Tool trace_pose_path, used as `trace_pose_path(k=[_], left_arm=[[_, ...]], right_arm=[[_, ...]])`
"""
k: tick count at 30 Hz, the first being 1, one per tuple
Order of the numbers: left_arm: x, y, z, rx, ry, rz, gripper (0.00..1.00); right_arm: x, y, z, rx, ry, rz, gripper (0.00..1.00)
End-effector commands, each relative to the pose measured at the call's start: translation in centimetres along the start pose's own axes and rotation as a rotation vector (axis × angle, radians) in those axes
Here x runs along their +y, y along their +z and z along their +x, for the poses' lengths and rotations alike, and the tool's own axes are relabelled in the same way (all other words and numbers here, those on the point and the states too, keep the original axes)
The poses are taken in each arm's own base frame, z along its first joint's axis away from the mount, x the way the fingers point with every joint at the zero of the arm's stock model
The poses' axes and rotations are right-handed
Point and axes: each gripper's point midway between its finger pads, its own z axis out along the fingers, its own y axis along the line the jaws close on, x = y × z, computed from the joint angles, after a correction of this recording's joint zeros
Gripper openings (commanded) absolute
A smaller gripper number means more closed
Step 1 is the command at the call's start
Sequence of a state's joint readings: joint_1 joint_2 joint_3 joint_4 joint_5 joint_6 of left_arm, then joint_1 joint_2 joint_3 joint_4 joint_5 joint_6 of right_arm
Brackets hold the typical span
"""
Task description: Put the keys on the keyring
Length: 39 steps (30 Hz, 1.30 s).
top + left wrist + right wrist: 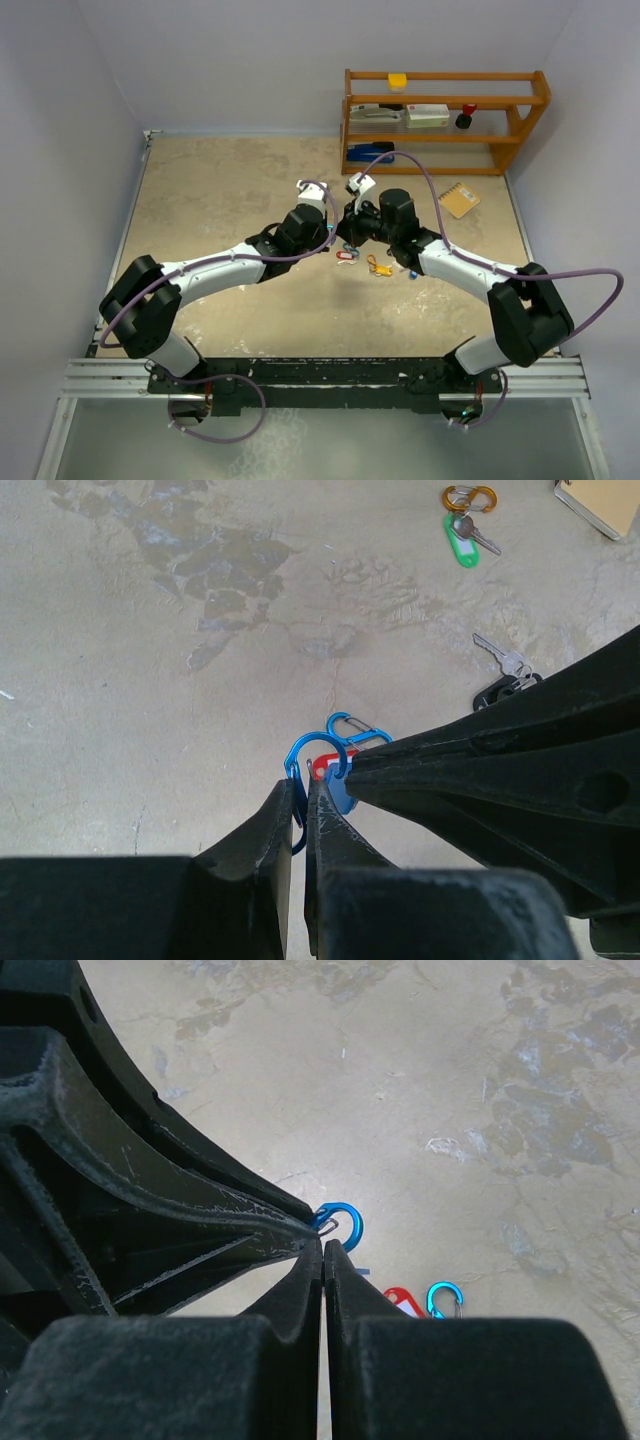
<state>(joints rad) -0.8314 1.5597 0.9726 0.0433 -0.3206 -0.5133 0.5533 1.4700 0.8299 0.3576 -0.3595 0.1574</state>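
We see the two arms meet nose to nose near the middle of the table (220,200); the left gripper (303,788) has its fingers drawn to a narrow gap and pinches the blue clip (308,757), whose open loop sticks out past the fingertips; the right gripper (323,1250) comes in from the other side, its tips touching that loop, its fingers pressed to a thin slit; a small blue piece shows at those tips, but we cannot tell what it is or whether it is gripped; the keys lie loose on the table; the red-tagged key (402,1302) rests just under the meeting point, right beside a second blue clip (443,1300); the black-tagged key (503,665) lies near, half hidden by the right arm in the left wrist view; the green-tagged key (463,542) lies farther off, touching or nearly touching an orange clip (470,497); a tan notebook (459,199) sits to the right, in front of a wooden shelf (440,120) at the back wall.
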Motion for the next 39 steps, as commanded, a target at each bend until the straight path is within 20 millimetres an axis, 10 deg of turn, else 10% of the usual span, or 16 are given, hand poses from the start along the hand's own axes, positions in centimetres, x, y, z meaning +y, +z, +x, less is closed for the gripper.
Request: trace_pose_path(k=[1,39], left_arm=[[-1.1,0.0,-1.9,-0.052,-0.038,0.041,0.00],[-1.9,-2.1,-2.7,-0.066,-0.035,0.111,0.00]], right_arm=[[1.0,-0.1,-2.0,-0.064,-0.043,-0.040,0.00],[-0.2,0.0,-1.6,-0.060,-0.051,0.026,0.00]])
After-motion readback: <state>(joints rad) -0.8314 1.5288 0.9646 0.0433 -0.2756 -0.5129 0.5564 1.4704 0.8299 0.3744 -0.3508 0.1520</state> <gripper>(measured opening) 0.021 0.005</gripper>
